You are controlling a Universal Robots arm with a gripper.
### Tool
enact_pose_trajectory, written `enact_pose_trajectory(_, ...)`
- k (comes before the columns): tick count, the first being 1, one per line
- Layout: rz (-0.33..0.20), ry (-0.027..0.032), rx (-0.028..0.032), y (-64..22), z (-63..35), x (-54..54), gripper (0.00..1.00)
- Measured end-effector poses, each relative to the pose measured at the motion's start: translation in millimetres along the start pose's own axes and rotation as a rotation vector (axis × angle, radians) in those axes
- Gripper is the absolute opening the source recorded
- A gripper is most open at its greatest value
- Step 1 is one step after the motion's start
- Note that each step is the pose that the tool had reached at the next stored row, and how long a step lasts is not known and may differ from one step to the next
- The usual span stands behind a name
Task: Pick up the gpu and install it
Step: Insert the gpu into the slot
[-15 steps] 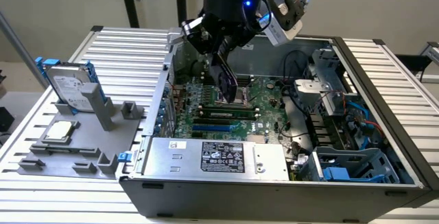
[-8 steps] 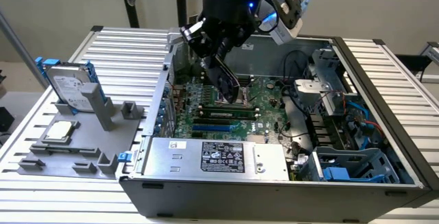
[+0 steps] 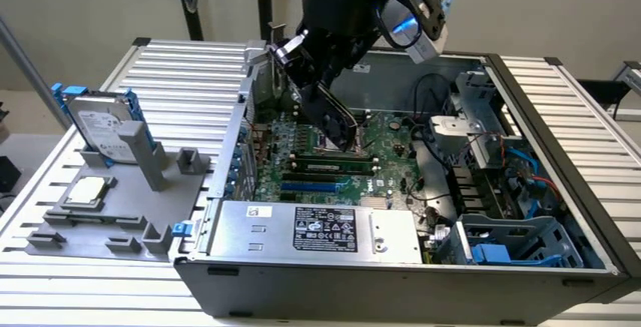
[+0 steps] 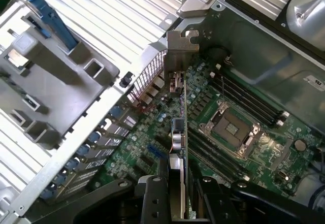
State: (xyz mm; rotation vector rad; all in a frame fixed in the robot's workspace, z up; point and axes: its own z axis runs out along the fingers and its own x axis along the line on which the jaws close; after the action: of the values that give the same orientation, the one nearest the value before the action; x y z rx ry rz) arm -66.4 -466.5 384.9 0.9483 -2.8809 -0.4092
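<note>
The gpu (image 3: pixel 335 121) is inside the open computer case (image 3: pixel 401 286), held tilted over the motherboard (image 3: pixel 386 139). Its lower edge is still well above the board; it does not touch a slot yet. In the wrist view the card runs edge-on, its silver bracket (image 4: pixel 181 49) up by the case's rear wall, just beside the perforated slot grille (image 4: pixel 147 79). The gripper (image 4: pixel 179 198) is closed narrowly on the card's top edge, one finger on each face. The pick-up looks done; judging by the tilt, the card is not yet seated. Outside the case, the grey fixture (image 3: pixel 110 226) carries the hard drive (image 3: pixel 100 121) and the CPU chip (image 3: pixel 88 190).
</note>
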Motion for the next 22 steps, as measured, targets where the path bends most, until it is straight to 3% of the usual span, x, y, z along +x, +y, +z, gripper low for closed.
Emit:
enact_pose_trajectory(6,-0.027,0.0075,-0.0003,-7.3,-1.7,-9.9,0.26)
enact_pose_trajectory(22,-0.300,0.0770,0.0047,-8.9,2.8,-10.3,0.26)
